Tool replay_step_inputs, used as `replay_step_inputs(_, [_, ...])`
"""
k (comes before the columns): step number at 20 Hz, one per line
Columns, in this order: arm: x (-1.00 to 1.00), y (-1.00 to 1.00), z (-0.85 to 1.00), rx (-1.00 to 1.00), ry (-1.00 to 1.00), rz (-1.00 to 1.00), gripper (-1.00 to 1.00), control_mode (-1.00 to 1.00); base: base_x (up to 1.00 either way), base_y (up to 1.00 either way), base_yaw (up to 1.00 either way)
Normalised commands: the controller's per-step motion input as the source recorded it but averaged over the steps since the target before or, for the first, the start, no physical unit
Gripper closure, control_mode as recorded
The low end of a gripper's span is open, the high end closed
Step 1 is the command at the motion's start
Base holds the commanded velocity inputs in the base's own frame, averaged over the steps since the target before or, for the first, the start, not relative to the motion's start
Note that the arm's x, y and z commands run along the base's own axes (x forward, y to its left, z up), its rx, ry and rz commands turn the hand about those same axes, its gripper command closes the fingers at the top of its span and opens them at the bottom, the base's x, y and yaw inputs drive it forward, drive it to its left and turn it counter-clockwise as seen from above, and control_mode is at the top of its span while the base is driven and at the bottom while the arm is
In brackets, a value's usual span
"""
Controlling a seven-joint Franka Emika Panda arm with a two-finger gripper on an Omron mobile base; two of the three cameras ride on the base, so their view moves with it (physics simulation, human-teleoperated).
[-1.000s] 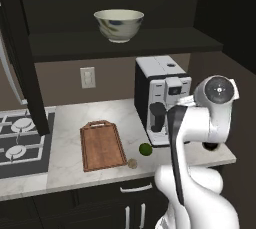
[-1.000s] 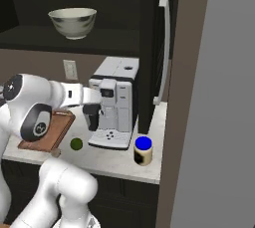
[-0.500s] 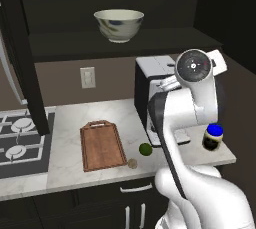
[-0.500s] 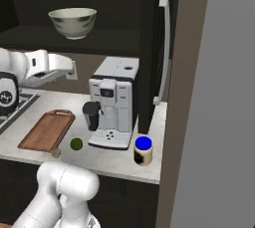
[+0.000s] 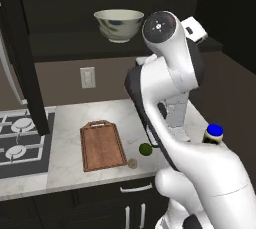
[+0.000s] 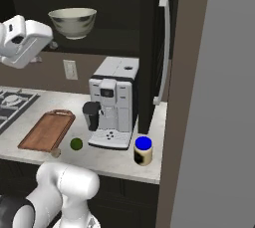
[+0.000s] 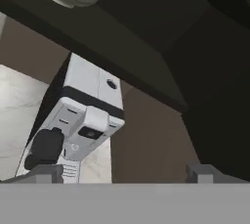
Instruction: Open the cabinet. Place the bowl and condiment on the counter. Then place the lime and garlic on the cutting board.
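Bowl (image 5: 119,24), stiff glazed ceramic likely slippery and breakable, sits on the open cabinet (image 6: 149,33) shelf; wide-open gripper (image 7: 124,173) hangs empty nearby, best pinching its rim.

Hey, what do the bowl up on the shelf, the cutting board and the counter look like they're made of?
The bowl looks like glazed ceramic: cream-white, smooth, with faint bluish-green markings. The cutting board looks like wood with a matte finish: reddish-brown with a raised rim. The counter looks like polished stone, perhaps marble: light grey-white with soft veining and a thick pale edge. All of it is rendered, so these are only appearances.
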Motion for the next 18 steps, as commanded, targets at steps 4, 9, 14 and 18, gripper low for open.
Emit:
replay_step_inputs(4, [0.61,0.62,0.03,-0.13,0.03,0.04,-1.0,-1.0,0.0,0.0,0.0])
replay_step_inputs(9, [0.68,0.18,0.3,-0.06,0.01,0.07,-1.0,-1.0,0.0,0.0,0.0])
replay_step_inputs(14, [0.71,0.0,0.14,-0.01,0.0,0.12,-1.0,-1.0,0.0,0.0,0.0])
replay_step_inputs(18, [0.57,0.1,-0.04,-0.04,0.02,0.15,-1.0,-1.0,0.0,0.0,0.0])
